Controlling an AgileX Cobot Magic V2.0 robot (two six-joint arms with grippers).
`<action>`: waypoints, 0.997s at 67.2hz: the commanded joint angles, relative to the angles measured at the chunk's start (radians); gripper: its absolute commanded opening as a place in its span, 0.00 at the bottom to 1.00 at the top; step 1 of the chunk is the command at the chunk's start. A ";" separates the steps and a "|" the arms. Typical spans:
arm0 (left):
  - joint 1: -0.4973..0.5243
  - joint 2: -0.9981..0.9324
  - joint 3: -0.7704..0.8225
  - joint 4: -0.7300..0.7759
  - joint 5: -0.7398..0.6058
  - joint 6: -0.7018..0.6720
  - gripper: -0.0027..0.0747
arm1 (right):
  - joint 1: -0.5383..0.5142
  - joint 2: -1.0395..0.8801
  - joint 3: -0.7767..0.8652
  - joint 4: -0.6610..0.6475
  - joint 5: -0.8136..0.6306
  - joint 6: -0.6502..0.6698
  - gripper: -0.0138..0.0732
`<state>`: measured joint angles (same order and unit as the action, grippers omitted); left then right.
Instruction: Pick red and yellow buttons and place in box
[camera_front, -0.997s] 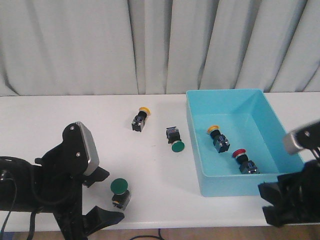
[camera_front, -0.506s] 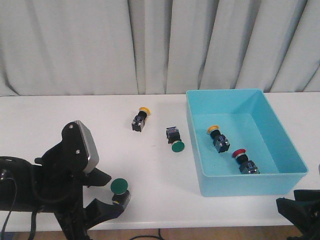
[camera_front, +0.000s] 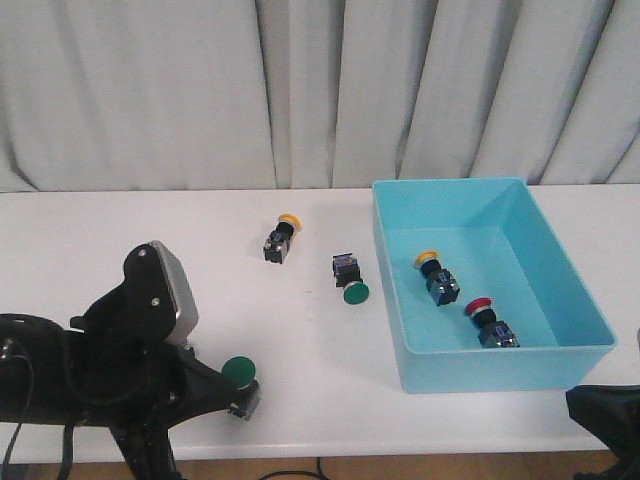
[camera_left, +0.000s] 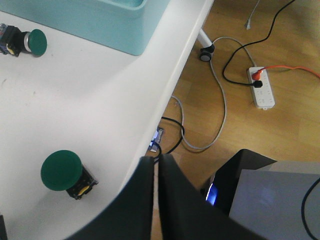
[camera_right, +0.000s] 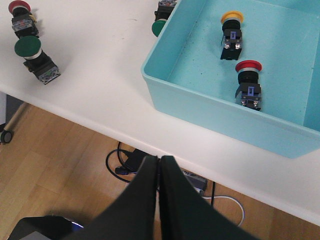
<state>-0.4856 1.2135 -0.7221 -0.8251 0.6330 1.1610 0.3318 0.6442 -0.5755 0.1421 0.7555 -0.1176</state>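
Note:
The turquoise box (camera_front: 560, 345) stands at the right and holds a yellow button (camera_front: 430, 265) and a red button (camera_front: 482, 312); both also show in the right wrist view, yellow (camera_right: 231, 30) and red (camera_right: 248, 75). Another yellow button (camera_front: 282, 237) lies on the table at the centre. A red button (camera_right: 21, 14) shows in the right wrist view beside a green one; in the front view my left arm hides it. My left gripper (camera_left: 156, 160) is shut and empty at the table's front edge, also seen in the front view (camera_front: 228, 397). My right gripper (camera_right: 159, 160) is shut and empty, out past the table edge in front of the box (camera_right: 210, 107).
A green button (camera_front: 240, 373) stands by my left gripper, also in the left wrist view (camera_left: 61, 171). A second green button (camera_front: 351, 281) lies left of the box. Cables and a power strip (camera_left: 263, 94) lie on the floor. My right arm (camera_front: 608, 420) shows at the lower right corner.
My left gripper's jaws have closed from open, beside the green button. My right arm has shifted a little.

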 joint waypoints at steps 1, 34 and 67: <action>-0.003 -0.016 -0.025 -0.060 -0.011 -0.012 0.02 | 0.000 0.001 -0.025 0.005 -0.058 0.000 0.15; -0.003 -0.016 -0.025 -0.059 -0.011 -0.012 0.03 | 0.000 0.001 -0.025 0.005 -0.027 -0.001 0.15; -0.003 -0.052 -0.025 -0.021 -0.102 -0.069 0.02 | 0.000 0.001 -0.025 0.005 -0.027 -0.001 0.15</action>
<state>-0.4856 1.2071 -0.7221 -0.8211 0.6175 1.1537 0.3318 0.6442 -0.5755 0.1421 0.7800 -0.1176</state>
